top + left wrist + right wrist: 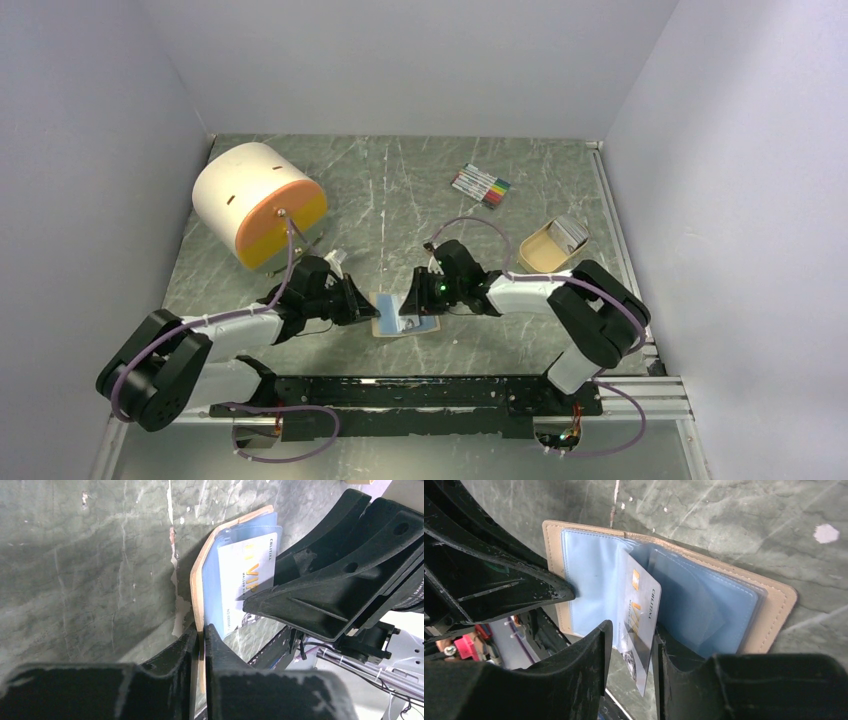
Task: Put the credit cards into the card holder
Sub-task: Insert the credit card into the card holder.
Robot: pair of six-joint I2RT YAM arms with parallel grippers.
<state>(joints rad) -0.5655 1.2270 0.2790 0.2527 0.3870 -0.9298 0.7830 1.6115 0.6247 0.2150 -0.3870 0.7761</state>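
Between the two pincers, card holder (769, 605): lies open and flat on the desk (400, 190), tan cover down and pale blue sleeves up, so a pocket mouth faces the right arm (530, 290).
Left pincer (202, 630): closed on the tan cover edge of the card holder, on the side away from the right arm. This is judged a steadying hold, so the holder neither slides nor folds shut while a card is pushed in.
Pose of the left arm (240, 325): reaches in low from the card holder's left, with the fingers lying close along the desk.
Credit card in hand (641, 605): a whitish card with gold lettering stands on edge among the sleeves. Its far part seems to be inside the card holder and its near part sticks out, so it is judged partly seated, not home.
Right pincer (631, 630): its fingers stand on either side of that card's free end. A thin gap shows at one finger, and the pads stand slack and do not pinch the card.
Pose of the right arm: comes in low from the card holder's right, fingers aimed at the fold and in line with the pocket, which suits a push across the card's width.
Remaining credit cards (570, 232): in the tan tray (540, 255), well apart from the card holder, to its right and farther back.
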